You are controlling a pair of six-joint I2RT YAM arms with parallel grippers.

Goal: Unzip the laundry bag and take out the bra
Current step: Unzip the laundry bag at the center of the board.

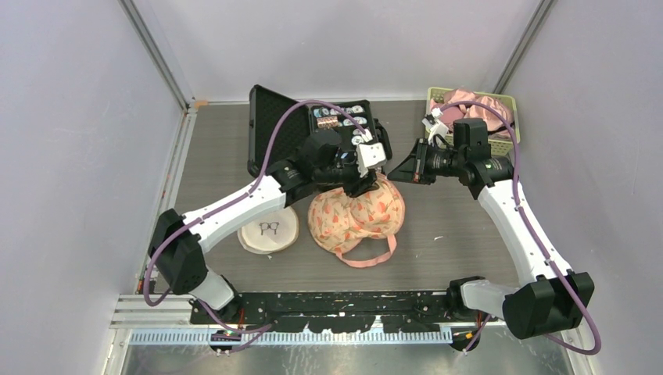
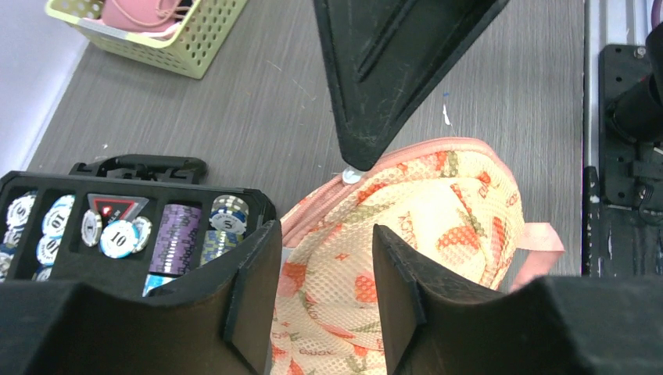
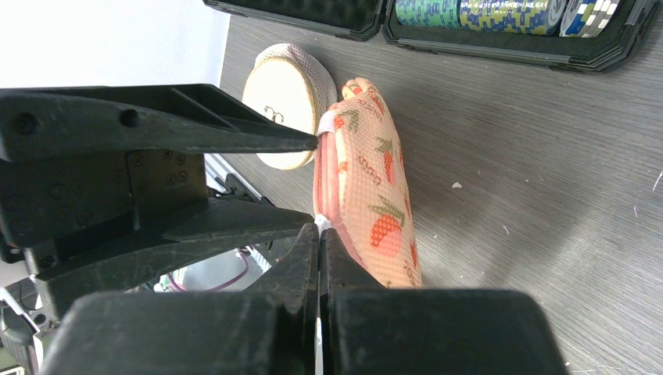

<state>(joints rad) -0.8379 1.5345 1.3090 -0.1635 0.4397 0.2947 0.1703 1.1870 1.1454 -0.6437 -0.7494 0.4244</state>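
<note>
The laundry bag (image 1: 356,219) is a peach mesh pouch with strawberry prints and pink trim, lying mid-table. It also shows in both wrist views (image 2: 446,203) (image 3: 367,180). The bra is hidden. My left gripper (image 1: 367,183) (image 2: 327,234) hangs open just above the bag's far-right part, mesh showing between its fingers without being pinched. My right gripper (image 1: 391,176) (image 3: 320,228) is shut on the small white zipper pull (image 2: 352,176) at the bag's far edge. Its black wedge-shaped fingers (image 2: 383,86) come down from the top of the left wrist view.
An open black case of poker chips (image 1: 313,125) (image 2: 117,226) lies just behind the bag. A green basket with pink cloth (image 1: 477,109) (image 2: 148,31) stands at the back right. A round mesh pouch with a glasses print (image 1: 268,230) (image 3: 285,98) lies left of the bag.
</note>
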